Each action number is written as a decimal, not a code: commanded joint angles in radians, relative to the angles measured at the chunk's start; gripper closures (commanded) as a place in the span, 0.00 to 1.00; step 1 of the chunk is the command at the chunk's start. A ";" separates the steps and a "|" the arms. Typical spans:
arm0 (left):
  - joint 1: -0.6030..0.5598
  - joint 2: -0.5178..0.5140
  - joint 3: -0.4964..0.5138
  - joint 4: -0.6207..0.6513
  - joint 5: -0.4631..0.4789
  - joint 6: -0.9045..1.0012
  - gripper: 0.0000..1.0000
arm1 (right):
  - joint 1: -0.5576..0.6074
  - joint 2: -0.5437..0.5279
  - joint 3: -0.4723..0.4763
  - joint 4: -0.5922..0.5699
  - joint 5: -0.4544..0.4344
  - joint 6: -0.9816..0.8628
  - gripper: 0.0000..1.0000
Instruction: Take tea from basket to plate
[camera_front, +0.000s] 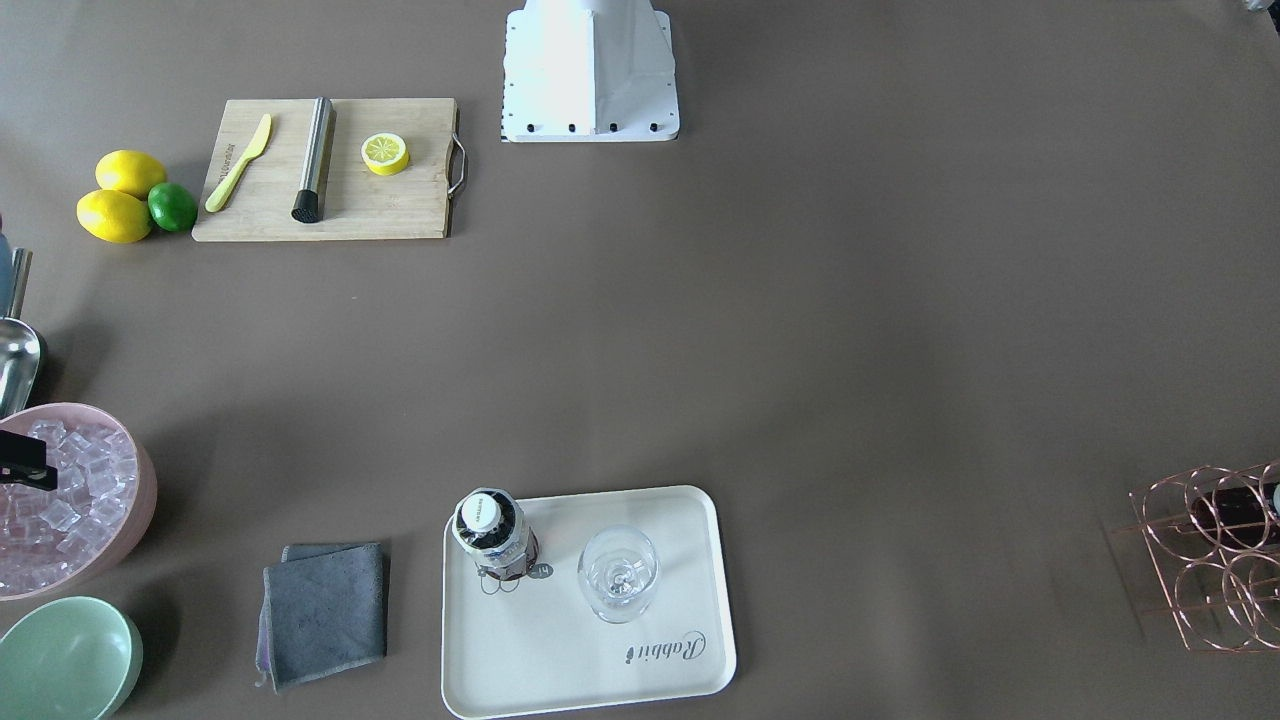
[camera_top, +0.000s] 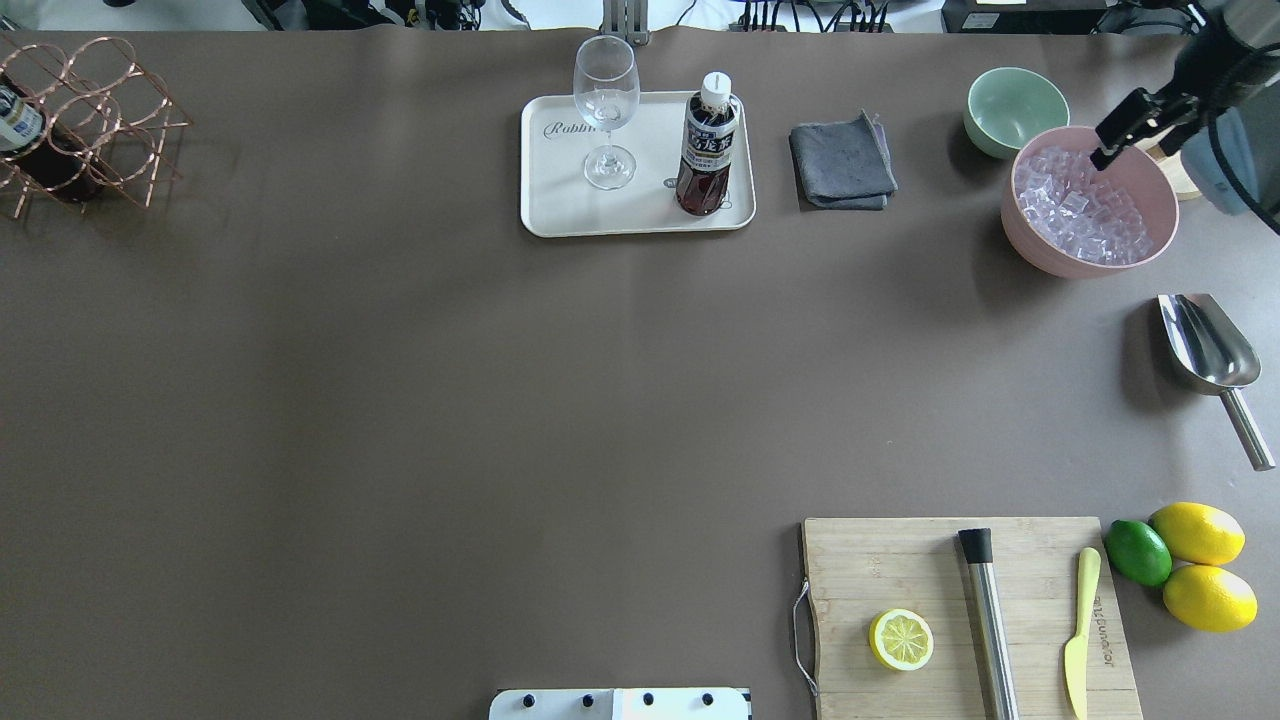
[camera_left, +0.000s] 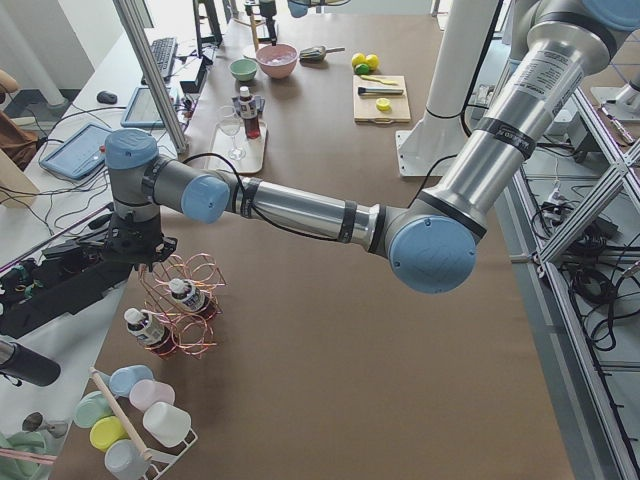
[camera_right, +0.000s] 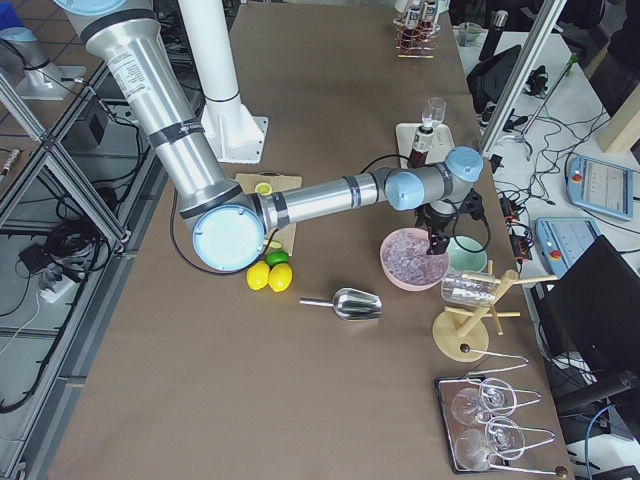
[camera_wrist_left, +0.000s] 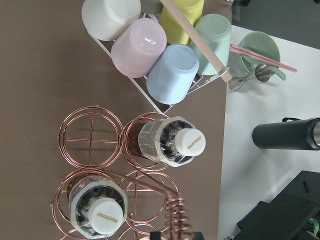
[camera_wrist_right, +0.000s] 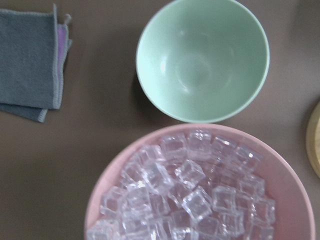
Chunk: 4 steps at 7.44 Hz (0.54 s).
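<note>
One tea bottle (camera_top: 706, 145) with a white cap stands upright on the cream plate (camera_top: 560, 205), next to a stemmed glass (camera_top: 606, 110); it also shows in the front view (camera_front: 490, 530) on the plate (camera_front: 560, 650). The copper basket (camera_top: 110, 110) at the table's far left holds two more tea bottles (camera_wrist_left: 170, 142) (camera_wrist_left: 97, 212). My left gripper (camera_left: 150, 262) hovers just above the basket (camera_left: 200, 270); I cannot tell whether it is open or shut. My right gripper (camera_top: 1115, 140) hangs over the pink ice bowl (camera_top: 1090, 250), looks open and holds nothing.
A green bowl (camera_top: 1016, 108) and a grey cloth (camera_top: 842, 162) lie between plate and ice bowl. A metal scoop (camera_top: 1205, 345), a cutting board (camera_top: 960, 620) with lemon half, muddler and knife, and citrus fruit (camera_top: 1195, 565) are on the right. Cups on a rack (camera_wrist_left: 165, 50) sit beside the basket.
</note>
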 joint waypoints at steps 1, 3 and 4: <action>0.000 0.003 -0.021 -0.003 0.000 -0.002 0.02 | 0.102 -0.264 0.188 -0.077 0.004 -0.054 0.00; -0.010 0.039 -0.106 0.011 -0.009 -0.002 0.02 | 0.117 -0.279 0.201 -0.106 0.018 -0.053 0.00; -0.010 0.126 -0.214 0.011 -0.011 0.021 0.02 | 0.108 -0.260 0.210 -0.117 0.018 -0.049 0.00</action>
